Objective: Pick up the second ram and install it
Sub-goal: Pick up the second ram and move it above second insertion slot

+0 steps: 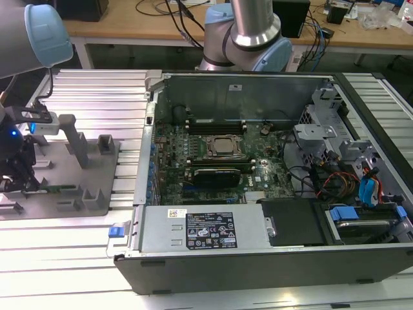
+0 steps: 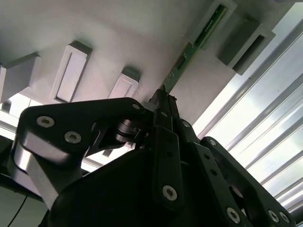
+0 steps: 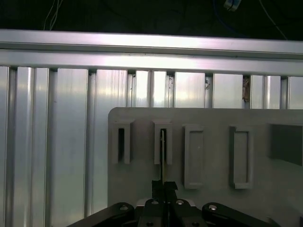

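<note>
Pincer (image 2: pixel 163 96) clamped on ram stick (image 2: pixel 200 36) sitting in gray holder (image 2: pixel 118 33) slot; lift-out and install into computer (image 1: pixel 245 84) not done.

Nothing I can actually read here, folks. Well away from my claw (image 1: pixel 31 186), on the computer's metal cover (image 1: pixel 161 234), there's a black label (image 1: pixel 211 230) with white print and little symbols, and a small white sticker (image 1: pixel 177 213) just beside it. The print's too small for me to read.
</note>
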